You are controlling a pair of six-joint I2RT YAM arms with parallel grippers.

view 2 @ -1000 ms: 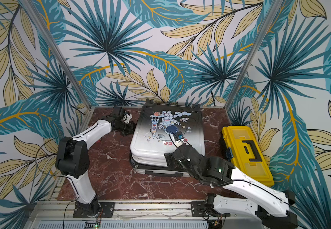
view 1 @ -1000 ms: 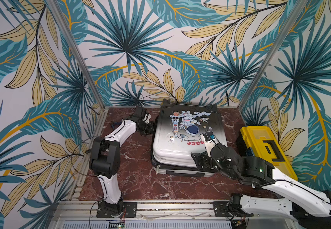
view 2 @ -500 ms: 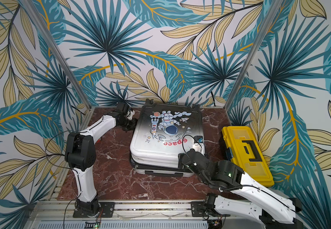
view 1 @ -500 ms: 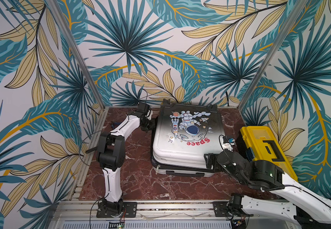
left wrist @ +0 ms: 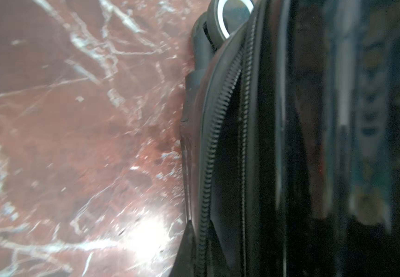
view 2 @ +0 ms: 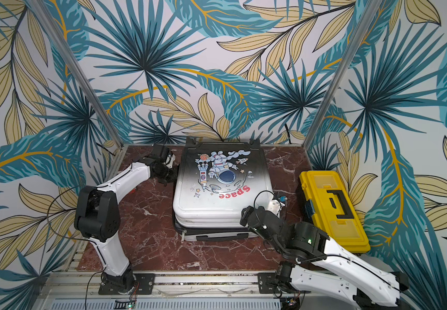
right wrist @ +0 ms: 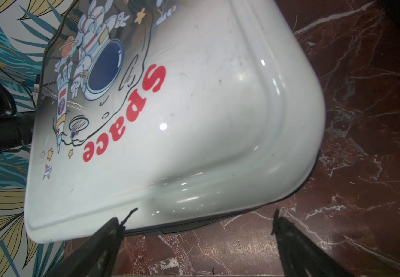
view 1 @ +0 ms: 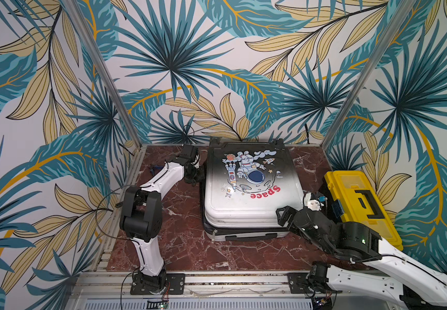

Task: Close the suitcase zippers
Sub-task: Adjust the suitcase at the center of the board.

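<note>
The suitcase [view 1: 249, 193] [view 2: 217, 198] lies flat on the marble table, astronaut print up. My left gripper [view 1: 196, 175] [view 2: 169, 175] presses against its left side near the back. In the left wrist view, the left gripper [left wrist: 202, 239] is shut, its two dark fingertips pinching the nearer tooth row of the black zipper [left wrist: 218, 124], which gapes open ahead. My right gripper [view 1: 284, 216] [view 2: 247, 214] hangs open at the front right corner. The right wrist view shows the right gripper [right wrist: 197, 227] with its fingers [right wrist: 110, 232] wide apart beside the zipper seam [right wrist: 189, 224], holding nothing.
A yellow toolbox [view 1: 359, 204] [view 2: 332, 206] sits just right of my right arm. A spinner wheel [left wrist: 220, 21] shows at the suitcase's back corner. Patterned walls close in the table on three sides. A thin pale pull [view 2: 182, 237] hangs at the suitcase's front left corner.
My right gripper came off the suitcase top, swung to the front right corner and opened wider. The left gripper stayed against the left side and shut.
</note>
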